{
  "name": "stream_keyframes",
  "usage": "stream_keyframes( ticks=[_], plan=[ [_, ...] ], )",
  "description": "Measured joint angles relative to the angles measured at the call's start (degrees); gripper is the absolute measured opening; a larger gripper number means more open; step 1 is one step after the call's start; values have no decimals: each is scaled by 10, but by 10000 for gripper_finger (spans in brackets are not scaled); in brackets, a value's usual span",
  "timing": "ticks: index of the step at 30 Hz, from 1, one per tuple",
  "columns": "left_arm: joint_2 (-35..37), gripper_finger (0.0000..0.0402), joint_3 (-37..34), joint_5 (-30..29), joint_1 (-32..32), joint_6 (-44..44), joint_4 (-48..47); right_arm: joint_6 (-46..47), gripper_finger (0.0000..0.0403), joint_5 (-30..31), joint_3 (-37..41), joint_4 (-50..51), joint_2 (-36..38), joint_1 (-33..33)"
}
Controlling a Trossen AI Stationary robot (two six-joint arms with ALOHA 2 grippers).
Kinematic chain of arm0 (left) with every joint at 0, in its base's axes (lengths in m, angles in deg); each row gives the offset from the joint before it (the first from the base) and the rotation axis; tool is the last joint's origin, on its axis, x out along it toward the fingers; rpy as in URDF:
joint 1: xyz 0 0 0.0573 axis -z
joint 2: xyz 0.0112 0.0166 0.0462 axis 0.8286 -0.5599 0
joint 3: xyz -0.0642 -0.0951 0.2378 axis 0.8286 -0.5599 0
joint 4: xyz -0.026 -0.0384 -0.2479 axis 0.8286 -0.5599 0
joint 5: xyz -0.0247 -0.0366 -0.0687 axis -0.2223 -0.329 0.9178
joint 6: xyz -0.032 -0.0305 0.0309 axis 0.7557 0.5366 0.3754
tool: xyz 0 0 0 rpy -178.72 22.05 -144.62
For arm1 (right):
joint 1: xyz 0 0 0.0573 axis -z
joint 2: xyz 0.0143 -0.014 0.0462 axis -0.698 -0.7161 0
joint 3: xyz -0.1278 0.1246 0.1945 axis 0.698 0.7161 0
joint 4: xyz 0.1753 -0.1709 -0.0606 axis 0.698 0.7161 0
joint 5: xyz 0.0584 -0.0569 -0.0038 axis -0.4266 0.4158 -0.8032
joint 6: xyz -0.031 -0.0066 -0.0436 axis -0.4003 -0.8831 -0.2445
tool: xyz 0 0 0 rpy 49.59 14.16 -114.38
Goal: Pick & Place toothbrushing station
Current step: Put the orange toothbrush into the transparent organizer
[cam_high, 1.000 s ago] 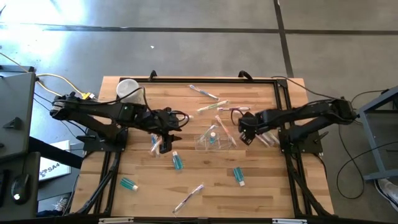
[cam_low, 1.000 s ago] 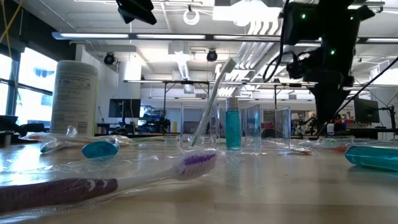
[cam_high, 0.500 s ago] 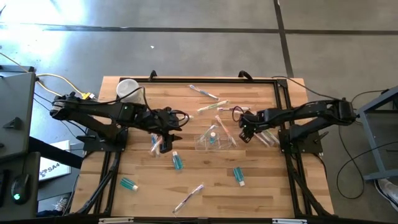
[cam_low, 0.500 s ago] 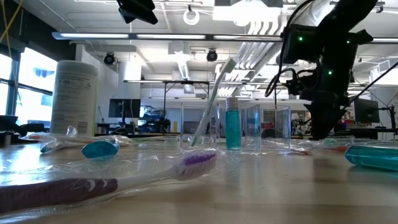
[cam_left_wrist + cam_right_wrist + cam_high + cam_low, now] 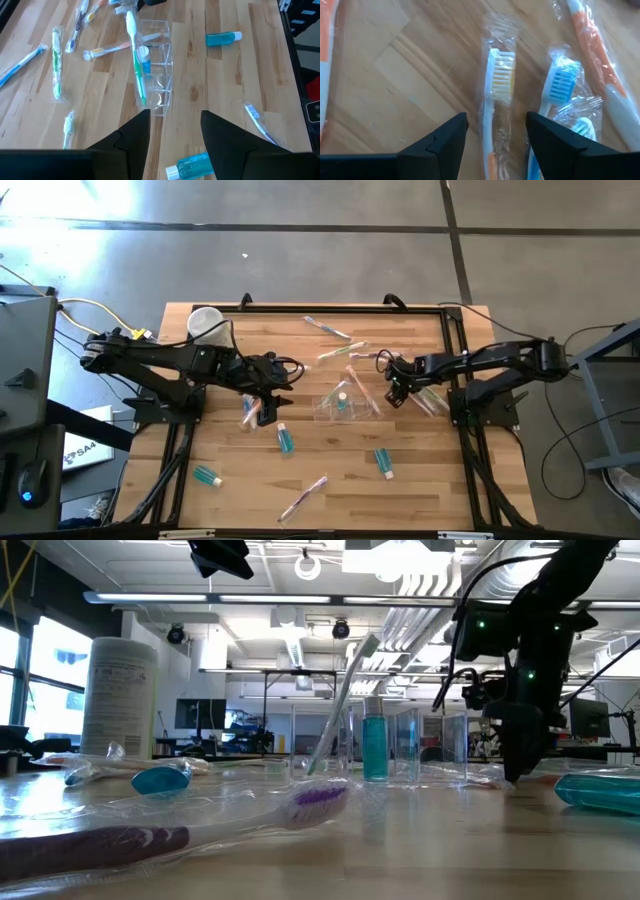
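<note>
the white tub (image 5: 205, 323) stands at the table's far left corner, and the left gripper (image 5: 265, 412) hangs high over the wood just left of centre, its fingers spread with nothing between them; it has not stirred over the last second, and a small blue-green bottle (image 5: 285, 439) lies just beside it. at the table's middle sits the clear holder (image 5: 343, 404), already carrying a green toothbrush (image 5: 135, 60) and a little blue bottle (image 5: 144, 54) upright in its compartments, well apart from either claw. what has changed is on the right: the right gripper (image 5: 396, 390) has dropped from a raised pose to nearly touch the table just right of the holder, and its spread, empty fingers now straddle a wrapped toothbrush with yellow bristles (image 5: 498, 95). that reads as a reach for another brush to load, rather than a grab at the holder itself. close beside the target lie a blue-bristled brush (image 5: 561, 85) and an orange-handled one (image 5: 594, 50), their wrappers nearly touching, so a neighbour's film could easily be snagged in the pinch. more wrapped brushes and bottles are scattered around the table (image 5: 420, 480).
</note>
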Motion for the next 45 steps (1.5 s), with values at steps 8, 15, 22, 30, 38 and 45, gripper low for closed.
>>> stream_keyframes(
  ticks=[8,15,22,30,38,45],
  plan=[
    [0,171,0,0,0,0,0,3,145,3,-2,-9,-14,-1],
    [0,171,0,-1,0,-5,0,4,15,5,-11,-7,-18,-7],
    [0,171,0,-1,0,-5,-3,8,8,19,-48,35,-22,-44],
    [0,171,0,-1,0,-5,-4,21,8,22,-106,111,-21,-97],
    [-7,171,-1,-2,0,-5,-10,60,7,98,-181,231,-20,-156],
    [-3,171,-1,-30,0,-5,-30,173,6,214,-258,400,44,-251]
  ],
)
